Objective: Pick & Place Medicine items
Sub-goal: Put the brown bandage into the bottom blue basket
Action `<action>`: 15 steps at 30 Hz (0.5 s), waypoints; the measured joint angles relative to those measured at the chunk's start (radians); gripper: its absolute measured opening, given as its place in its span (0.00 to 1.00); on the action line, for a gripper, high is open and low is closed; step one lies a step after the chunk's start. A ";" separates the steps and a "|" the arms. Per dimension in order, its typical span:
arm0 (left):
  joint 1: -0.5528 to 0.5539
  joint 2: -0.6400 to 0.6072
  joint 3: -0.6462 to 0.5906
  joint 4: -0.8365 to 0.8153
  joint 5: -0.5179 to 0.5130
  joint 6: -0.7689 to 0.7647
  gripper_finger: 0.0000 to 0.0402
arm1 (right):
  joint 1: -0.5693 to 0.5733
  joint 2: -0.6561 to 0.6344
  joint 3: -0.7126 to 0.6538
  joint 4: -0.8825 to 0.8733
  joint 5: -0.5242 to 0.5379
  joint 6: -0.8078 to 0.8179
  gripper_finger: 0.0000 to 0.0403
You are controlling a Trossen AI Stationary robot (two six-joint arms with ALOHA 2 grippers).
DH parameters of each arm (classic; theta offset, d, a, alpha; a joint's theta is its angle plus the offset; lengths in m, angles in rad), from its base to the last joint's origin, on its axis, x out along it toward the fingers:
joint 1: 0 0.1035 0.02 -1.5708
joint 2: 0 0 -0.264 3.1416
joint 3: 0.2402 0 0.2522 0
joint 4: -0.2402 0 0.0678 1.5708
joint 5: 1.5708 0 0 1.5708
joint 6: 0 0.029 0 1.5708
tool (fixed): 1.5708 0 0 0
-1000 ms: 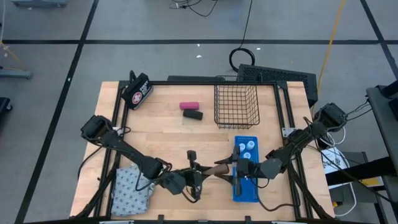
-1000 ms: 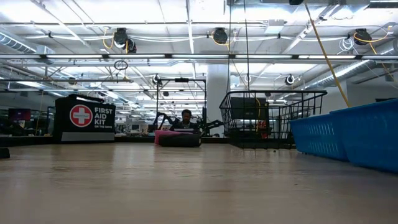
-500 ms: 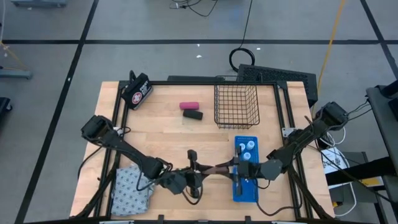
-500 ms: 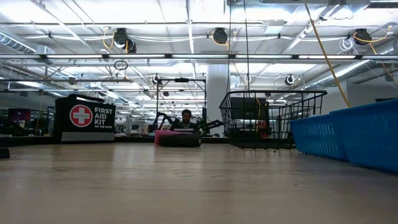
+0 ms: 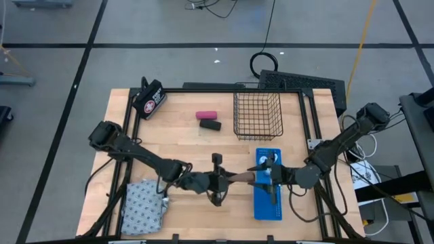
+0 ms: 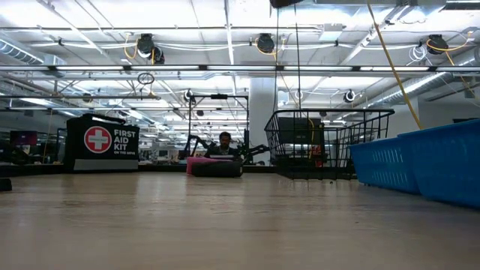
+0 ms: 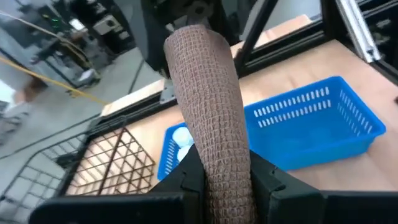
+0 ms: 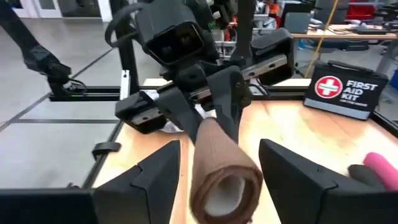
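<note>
Fingers (image 7: 264, 180) of the left gripper (image 5: 218, 181) pinch the brown roll (image 7: 208, 118). Right gripper (image 5: 261, 178) fingers (image 8: 292, 171) stand spread around its far end, above the blue tray (image 5: 268, 207).

light: bright, even, coming from ceiling tubes (image 6: 225, 67) glaring in low view's upper half | shadows: lying soft and faint on table (image 5: 183, 146) | focus: low view's foreground wood blurring | right wrist: brown roll (image 8: 221, 171) smearing soft at lower centre
</note>
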 joint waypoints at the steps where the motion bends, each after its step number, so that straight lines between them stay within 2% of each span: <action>1: 0.011 0.000 0.000 -0.001 0.014 -0.009 0.14 | -0.008 -0.001 0.000 -0.002 0.000 -0.008 0.52; 9: 0.056 0.000 0.000 -0.013 0.028 0.019 0.14 | -0.063 -0.024 0.000 -0.065 -0.002 -0.007 0.47; 15: 0.065 -0.002 0.000 -0.004 0.024 0.065 0.14 | -0.064 -0.077 0.000 -0.151 -0.003 0.075 0.48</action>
